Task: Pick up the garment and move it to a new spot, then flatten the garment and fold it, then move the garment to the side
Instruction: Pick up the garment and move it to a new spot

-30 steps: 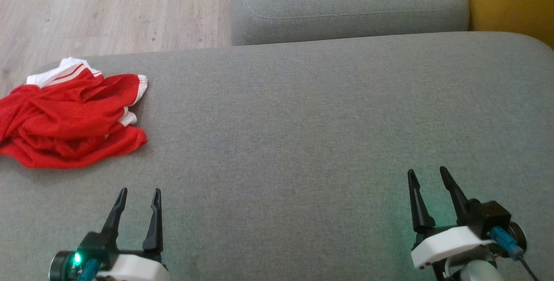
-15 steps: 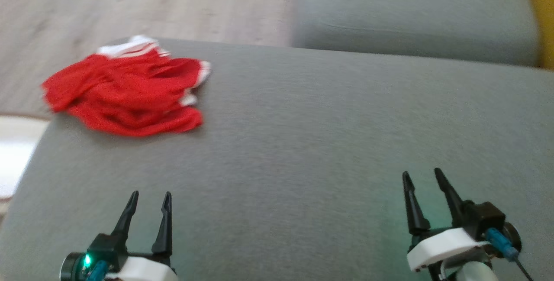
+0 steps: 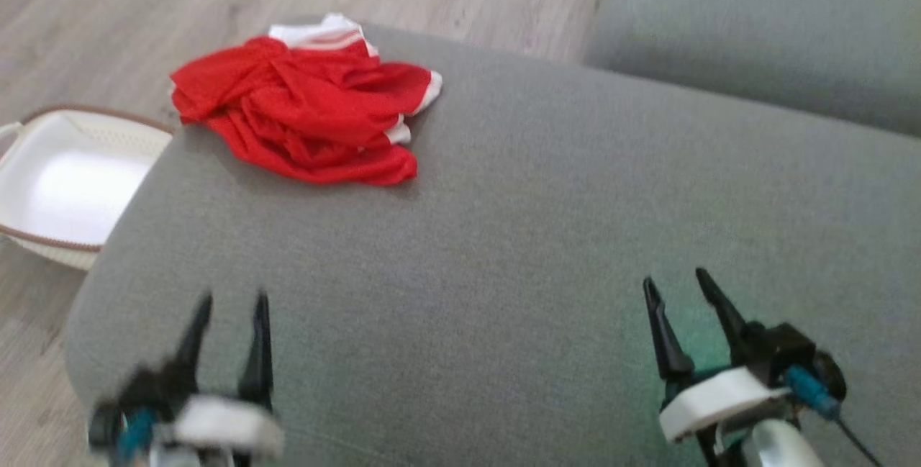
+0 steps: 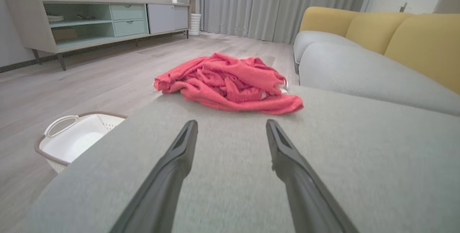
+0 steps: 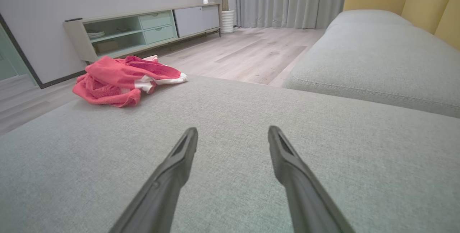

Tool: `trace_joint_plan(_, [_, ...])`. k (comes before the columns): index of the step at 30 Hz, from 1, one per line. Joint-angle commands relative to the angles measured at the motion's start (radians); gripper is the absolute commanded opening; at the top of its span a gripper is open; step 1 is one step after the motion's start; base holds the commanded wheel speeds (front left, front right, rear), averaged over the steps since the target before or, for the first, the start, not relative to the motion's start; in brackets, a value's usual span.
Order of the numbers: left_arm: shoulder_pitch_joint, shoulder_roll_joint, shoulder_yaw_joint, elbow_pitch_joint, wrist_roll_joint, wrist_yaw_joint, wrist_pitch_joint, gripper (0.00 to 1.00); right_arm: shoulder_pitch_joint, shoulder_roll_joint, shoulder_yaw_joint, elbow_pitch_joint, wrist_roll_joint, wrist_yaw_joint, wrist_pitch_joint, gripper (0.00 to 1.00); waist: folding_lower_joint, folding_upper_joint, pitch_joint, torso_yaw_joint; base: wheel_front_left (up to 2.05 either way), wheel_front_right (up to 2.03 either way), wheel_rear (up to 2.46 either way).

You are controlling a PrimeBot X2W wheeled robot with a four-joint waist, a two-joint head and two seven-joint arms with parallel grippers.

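The garment (image 3: 309,118) is a crumpled red mesh piece with white trim, lying in a heap near the far left corner of the grey sofa seat (image 3: 504,251). In the left wrist view the garment (image 4: 230,82) lies straight ahead of the fingers; in the right wrist view the garment (image 5: 122,80) is far off to the left. My left gripper (image 3: 234,301) hovers open over the seat's near left part, well short of the garment. My right gripper (image 3: 676,283) stands open at the near right, nothing between its fingers.
A white laundry basket (image 3: 43,193) with a brown rim stands on the wooden floor (image 3: 144,6) just left of the seat. A second grey cushion (image 3: 755,28) lies at the far right, yellow backrests (image 4: 413,39) behind it. A low sideboard (image 5: 143,32) lines the far wall.
The head camera has swung left, so the garment sits nearer the picture's middle and the basket has come into view. Both grippers stay open; the garment lies as before.
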Motion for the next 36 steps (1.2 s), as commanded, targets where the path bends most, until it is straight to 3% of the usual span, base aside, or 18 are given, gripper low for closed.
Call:
trace_joint_plan(1, [-0.108,0.021,0.043,-0.048,-0.017,-0.004,0.006,1.00,-0.067,-0.022,0.023,-0.038,-0.010,0.008,-0.014,1.00,0.0001,-0.0001,0.062,-0.019,0.00,0.00,0.00])
trace_joint_plan(8, [-0.441,0.090,0.056,-0.030,-0.156,-0.009,0.168,1.00,-0.159,-0.115,0.025,-0.085,-0.042,0.008,-0.013,1.00,0.0001,-0.0001,0.277,-0.053,0.00,0.00,0.00])
trace_joint_plan(14, [-0.728,0.143,0.054,0.138,-0.179,0.009,0.279,1.00,-0.190,-0.203,0.007,-0.185,-0.056,0.008,0.033,1.00,0.0001,-0.0001,0.432,-0.064,0.00,0.00,0.00])
trace_joint_plan(22, [-0.925,0.154,0.055,0.454,-0.187,0.044,0.354,1.00,-0.155,-0.266,-0.004,-0.353,-0.047,0.008,0.106,1.00,0.0001,-0.0001,0.511,-0.104,0.00,0.00,0.00])
trace_joint_plan(28, [-0.987,0.137,0.026,0.607,-0.188,0.027,0.368,1.00,-0.135,-0.267,-0.010,-0.408,-0.044,0.008,0.130,1.00,0.0001,-0.0001,0.514,-0.121,0.00,0.00,0.00])
trace_joint_plan(29, [-0.992,0.138,0.012,0.625,-0.180,0.022,0.368,0.32,-0.133,-0.263,-0.009,-0.408,-0.044,0.008,0.131,1.00,0.0001,-0.0001,0.511,-0.123,0.00,0.00,0.00])
trace_joint_plan(30, [-0.995,0.141,-0.006,0.641,-0.169,0.016,0.368,0.00,-0.133,-0.259,-0.007,-0.406,-0.043,0.008,0.129,1.00,0.0001,-0.0001,0.503,-0.126,0.00,0.00,0.00])
trace_joint_plan(36, [-1.030,0.172,-0.035,0.657,-0.167,-0.003,0.300,0.00,-0.129,-0.229,0.003,-0.370,-0.040,0.008,0.105,1.00,0.0001,-0.0001,0.447,-0.140,0.00,0.00,0.00])
